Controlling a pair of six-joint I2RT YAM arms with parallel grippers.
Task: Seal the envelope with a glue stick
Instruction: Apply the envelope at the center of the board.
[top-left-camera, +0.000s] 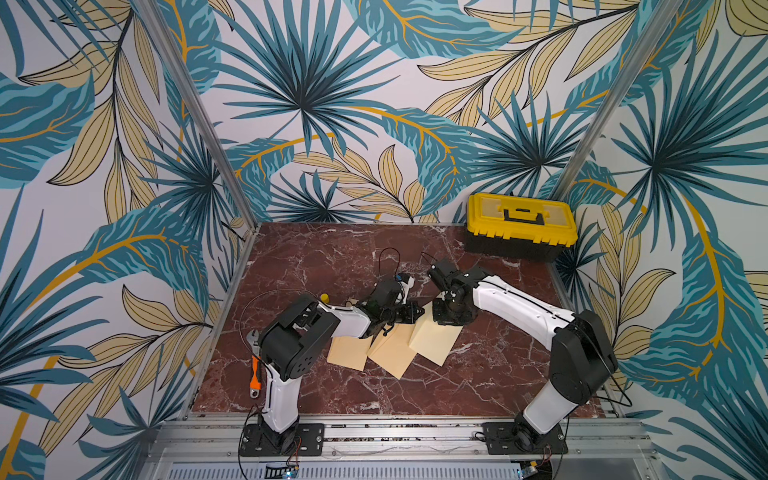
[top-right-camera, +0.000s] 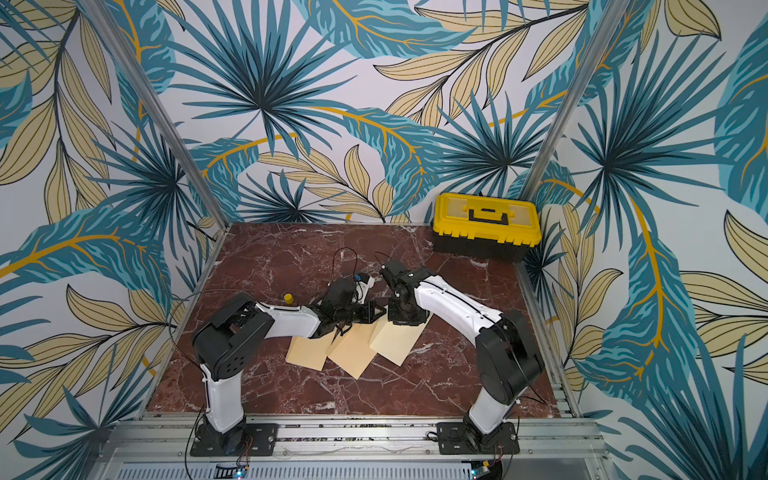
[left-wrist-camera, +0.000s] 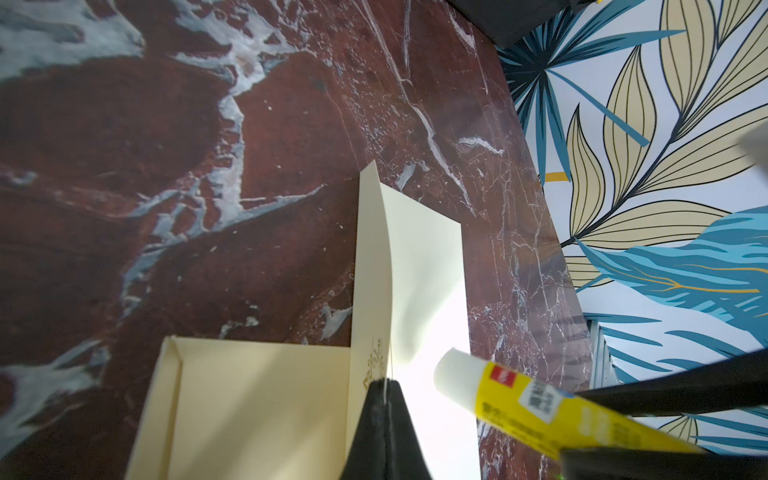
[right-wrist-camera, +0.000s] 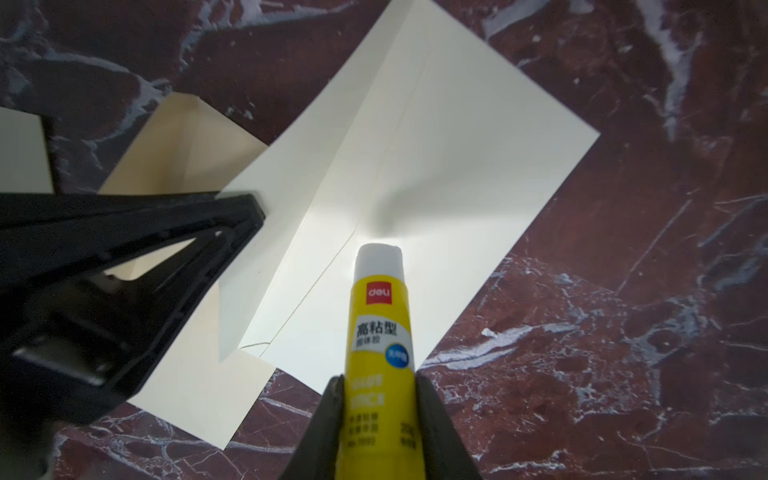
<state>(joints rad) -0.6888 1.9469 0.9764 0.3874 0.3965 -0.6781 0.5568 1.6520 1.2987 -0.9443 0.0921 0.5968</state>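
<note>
Right wrist view gives me the plainest look. My right pincer (right-wrist-camera: 378, 380) is pinching the glue stick (right-wrist-camera: 380, 324) round its lower body, a finger on either side. The tube runs straight out ahead of the pincer with its bare white tip foremost. A small yellow cap (top-left-camera: 324, 297) stands on the desk (right-wrist-camera: 623, 291) beyond my left arm, well apart from the work.

The stick's long axis points down at the envelope (right-wrist-camera: 478, 158). Its tip sits over pale paper just beside a diagonal seam, near the fold of the flap. My left pincer (left-wrist-camera: 384, 388) is pressed together on the edge of that flap (left-wrist-camera: 372, 257) and holds it raised off the envelope's body, so the paper beneath lies open to the stick. Seen from the left wrist, the tube comes in slantwise, its tip near the lifted flap and close to my left fingertips.

Whether the tip touches the paper I cannot tell, because glare washes out the spot. A shadow just past the tip makes me judge it is close.

So the right arm is the one to act. I reckon the coming stroke must run along the flap's fold, crosswise to the tube's axis, with the left pincer only holding the flap up.
</note>
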